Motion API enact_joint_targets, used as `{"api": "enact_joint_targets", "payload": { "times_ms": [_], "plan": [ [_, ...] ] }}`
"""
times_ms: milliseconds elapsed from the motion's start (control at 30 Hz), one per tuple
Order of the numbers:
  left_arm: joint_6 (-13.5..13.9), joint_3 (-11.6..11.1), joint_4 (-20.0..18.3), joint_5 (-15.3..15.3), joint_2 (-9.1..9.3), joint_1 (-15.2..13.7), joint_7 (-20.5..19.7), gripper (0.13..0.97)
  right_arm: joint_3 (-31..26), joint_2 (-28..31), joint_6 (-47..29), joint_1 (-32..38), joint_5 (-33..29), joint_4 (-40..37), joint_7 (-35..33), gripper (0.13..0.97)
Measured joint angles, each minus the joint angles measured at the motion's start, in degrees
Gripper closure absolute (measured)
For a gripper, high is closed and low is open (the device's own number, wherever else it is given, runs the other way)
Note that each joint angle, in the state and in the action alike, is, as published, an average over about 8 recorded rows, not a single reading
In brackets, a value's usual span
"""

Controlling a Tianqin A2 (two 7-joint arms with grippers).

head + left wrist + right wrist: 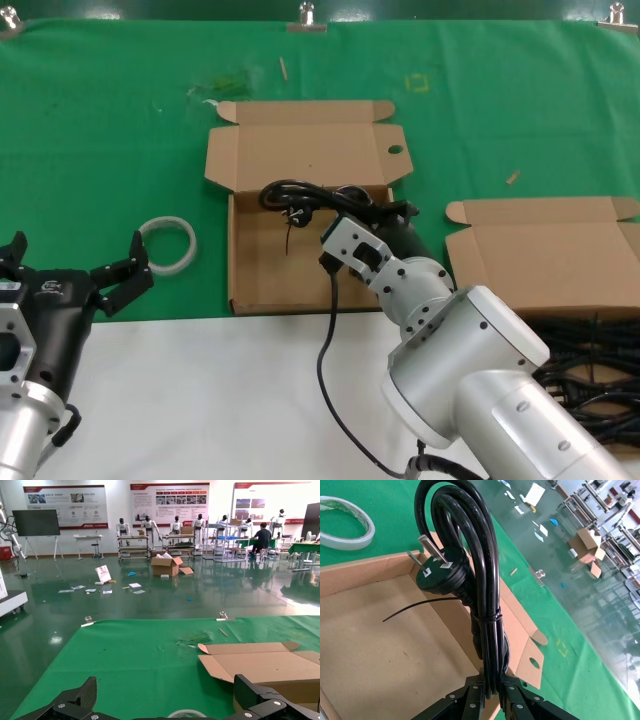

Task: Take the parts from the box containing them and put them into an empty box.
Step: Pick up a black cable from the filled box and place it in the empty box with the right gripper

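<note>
A bundled black power cord with a flat-pin plug hangs over the empty box, whose open lid has a small round hole. My right gripper is shut on the lower end of the cord bundle, pinched between the fingers of the gripper above the bare box floor. The box containing the parts stands at the right with its lid up and several more black cords piled in it. My left gripper waits open at the near left, holding nothing.
A white tape ring lies on the green mat left of the empty box, just ahead of the left gripper. Small scraps lie on the mat. A white table edge runs along the front.
</note>
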Motion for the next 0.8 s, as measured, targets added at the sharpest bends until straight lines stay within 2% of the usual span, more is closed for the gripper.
{"api": "enact_joint_targets", "payload": {
  "times_ms": [800],
  "plan": [
    [0.0,0.0,0.0,0.0,0.00,0.0,0.0,0.132,-3.8,0.1,-3.0,2.7,0.0,-5.5,6.4,0.920]
  ]
}}
